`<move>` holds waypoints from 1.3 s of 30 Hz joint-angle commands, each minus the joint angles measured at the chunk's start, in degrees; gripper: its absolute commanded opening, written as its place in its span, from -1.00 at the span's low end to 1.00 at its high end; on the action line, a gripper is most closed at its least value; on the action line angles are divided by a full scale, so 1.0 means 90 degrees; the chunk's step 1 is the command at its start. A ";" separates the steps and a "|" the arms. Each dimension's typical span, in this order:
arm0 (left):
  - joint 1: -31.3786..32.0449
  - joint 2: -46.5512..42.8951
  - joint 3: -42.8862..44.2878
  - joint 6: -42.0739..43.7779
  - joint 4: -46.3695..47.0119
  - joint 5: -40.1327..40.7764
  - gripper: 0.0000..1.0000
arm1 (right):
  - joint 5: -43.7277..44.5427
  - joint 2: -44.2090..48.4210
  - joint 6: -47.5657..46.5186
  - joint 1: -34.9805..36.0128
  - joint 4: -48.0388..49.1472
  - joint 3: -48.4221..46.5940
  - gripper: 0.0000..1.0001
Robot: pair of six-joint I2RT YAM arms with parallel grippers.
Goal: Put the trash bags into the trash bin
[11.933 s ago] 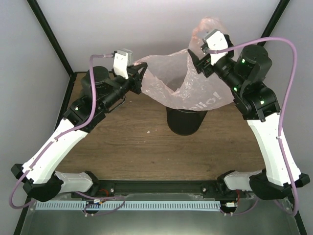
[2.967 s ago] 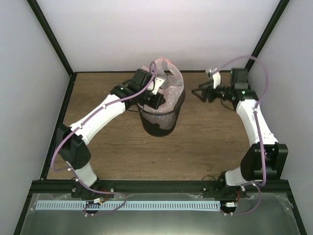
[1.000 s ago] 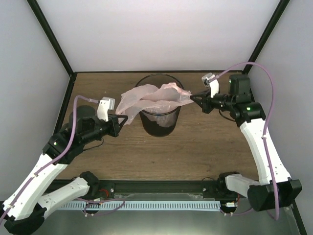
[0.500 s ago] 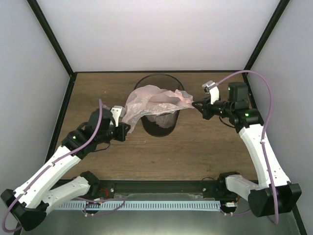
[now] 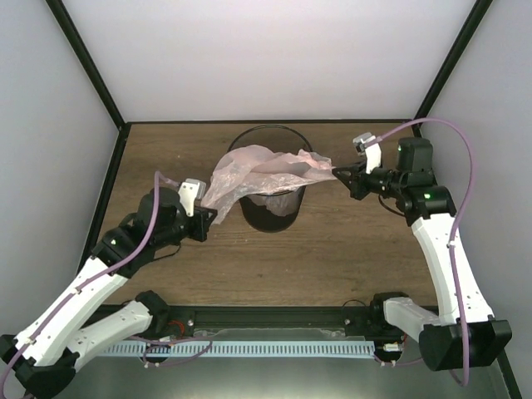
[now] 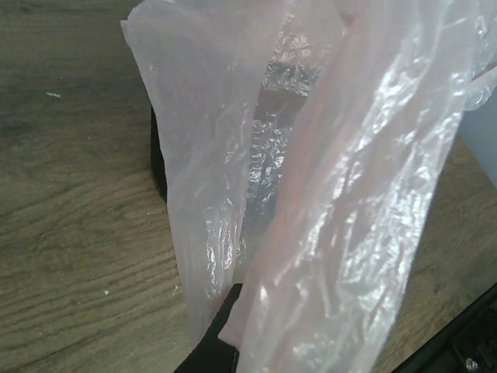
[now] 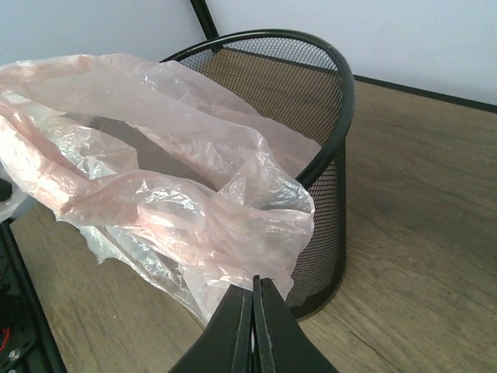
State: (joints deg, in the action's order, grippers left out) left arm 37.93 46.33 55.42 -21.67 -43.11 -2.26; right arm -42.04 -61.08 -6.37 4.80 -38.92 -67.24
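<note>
The pale-pink crinkly trash bag lies stretched across the top of the black mesh trash bin, sagging into its mouth. My left gripper is left of the bin and shut on the bag's left end. In the left wrist view the bag fills most of the frame, with one black finger showing under it. My right gripper is right of the bin and shut on the bag's right end. In the right wrist view its fingertips pinch the bag just outside the bin's rim.
The bin stands near the middle of the wooden table. Black frame posts and white walls close in the back and sides. The far table edge runs just behind the bin.
The left gripper keeps its hold on the bag, and the right one has closed on it. The left one has come nearer to the bin and well toward the front. The right one has come down.
</note>
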 commanded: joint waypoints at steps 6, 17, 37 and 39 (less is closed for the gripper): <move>0.0015 -0.0393 -0.1003 -0.0087 0.0148 -0.0144 -0.92 | -0.0083 0.0652 -0.0127 -0.0035 0.0353 0.1010 -0.99; 0.0014 0.0324 -0.1432 -0.0692 0.0884 0.0300 -0.92 | -0.0025 -0.0091 -0.0448 -0.0035 0.0349 0.1119 -0.99; 0.0023 -0.1272 -0.0082 -0.0516 -0.0069 0.0041 0.64 | -0.0401 0.0710 -0.3637 0.0293 -0.2040 -0.0689 0.51; 0.0024 -0.0940 0.0291 -0.0234 -0.0240 0.0042 0.61 | -0.0378 0.0656 -0.3896 0.0394 -0.2089 -0.0892 0.67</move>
State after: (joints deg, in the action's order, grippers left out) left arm 37.93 34.35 52.80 -28.69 -41.36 -0.78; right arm -45.30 -54.68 -33.08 6.72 -53.43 -70.57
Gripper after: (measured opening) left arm 0.818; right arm 0.787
